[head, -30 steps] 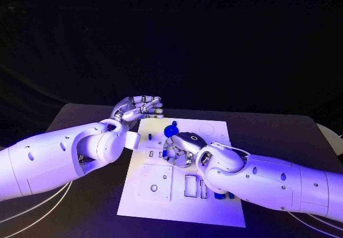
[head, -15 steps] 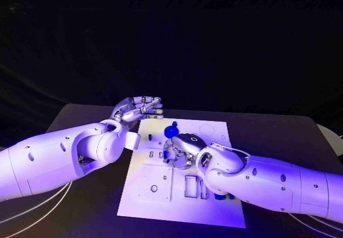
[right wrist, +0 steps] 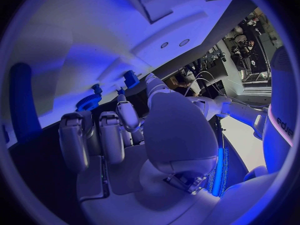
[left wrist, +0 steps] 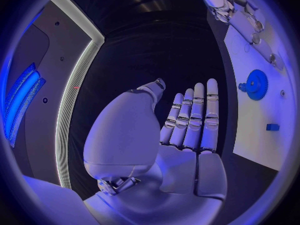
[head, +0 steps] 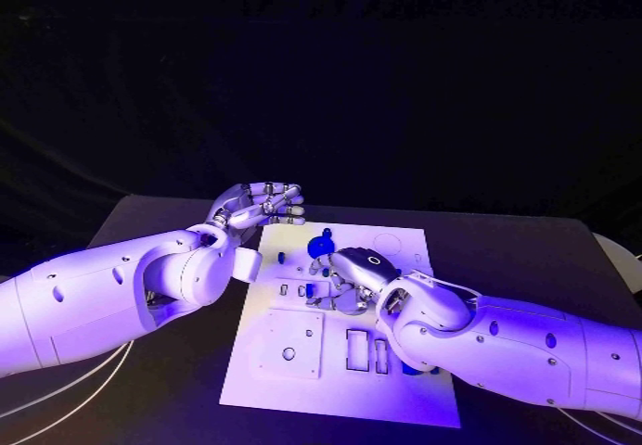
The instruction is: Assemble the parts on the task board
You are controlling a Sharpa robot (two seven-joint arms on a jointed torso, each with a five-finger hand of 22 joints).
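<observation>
Board: my right hand [head: 351, 273] hovers over the task board [head: 402, 243], fingers curled, grasp unclear beside the blue gear [head: 320, 246].
Left hand [head: 261, 204]: empty, fingers together, raised off the board's far corner.

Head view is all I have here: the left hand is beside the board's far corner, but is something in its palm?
Observer: No. In the left wrist view the left hand has a bare palm, and its fingers are straight, side by side.
Operator: Does the right hand hold the blue gear?
Observer: It seems not. In the right wrist view the right hand has nothing in its palm, and the blue gear sits just past its fingers.
</observation>
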